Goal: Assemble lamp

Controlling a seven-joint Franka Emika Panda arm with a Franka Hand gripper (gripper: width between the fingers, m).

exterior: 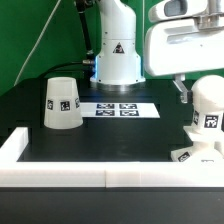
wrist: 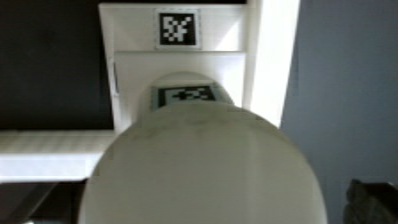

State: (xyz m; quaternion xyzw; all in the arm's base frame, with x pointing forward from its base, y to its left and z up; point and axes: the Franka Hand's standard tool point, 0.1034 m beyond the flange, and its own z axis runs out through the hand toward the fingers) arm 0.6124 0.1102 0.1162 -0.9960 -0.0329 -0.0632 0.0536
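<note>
The white bulb [exterior: 208,108] stands upright on the flat square base [exterior: 188,155] at the exterior view's right, next to the white border wall. My gripper [exterior: 195,92] hangs over the bulb's round head. One finger [exterior: 183,93] shows beside the head and the other is out of view past the right edge. In the wrist view the bulb [wrist: 196,150] fills the middle, with the base [wrist: 175,45] beyond it. My gripper [wrist: 199,208] is open, with a dark fingertip [wrist: 377,200] standing apart from the bulb. The cone shade [exterior: 60,104] stands alone at the exterior view's left.
The marker board [exterior: 118,108] lies on the black table in front of the big white robot pedestal [exterior: 117,55]. A raised white border [exterior: 100,168] runs along the table's front and sides. In the wrist view a white wall [wrist: 270,60] runs beside the base.
</note>
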